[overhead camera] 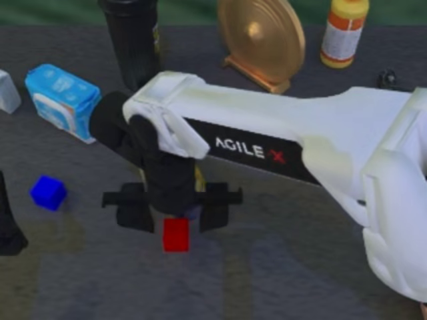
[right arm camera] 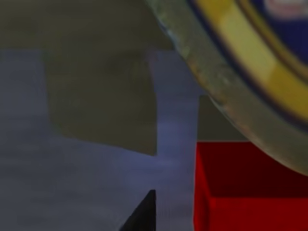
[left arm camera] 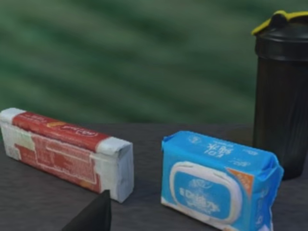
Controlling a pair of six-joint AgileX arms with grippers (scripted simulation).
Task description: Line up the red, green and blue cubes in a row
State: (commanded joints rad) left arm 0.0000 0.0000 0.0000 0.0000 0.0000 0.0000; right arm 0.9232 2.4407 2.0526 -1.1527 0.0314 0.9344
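The red cube (overhead camera: pixel 175 235) lies on the dark table near the middle. My right gripper (overhead camera: pixel 175 217) hovers right over its far side, open, with one black finger on each side. Close up, the red cube (right arm camera: pixel 240 192) stands beside one fingertip (right arm camera: pixel 144 216) without touching it. The blue cube (overhead camera: pixel 48 193) sits alone at the left. No green cube shows in any view. My left arm (overhead camera: pixel 7 230) is parked at the left edge, and only one of its fingertips (left arm camera: pixel 96 216) shows in the left wrist view.
A light-blue packet (overhead camera: pixel 63 100) and a white-and-red box (left arm camera: pixel 67 154) lie at the back left. A black canister (overhead camera: pixel 130 40), a gold disc on a stand (overhead camera: pixel 260 40) and a yellow-capped bottle (overhead camera: pixel 343 30) line the back. An oval tin's rim (right arm camera: pixel 250 72) lies just beyond the red cube.
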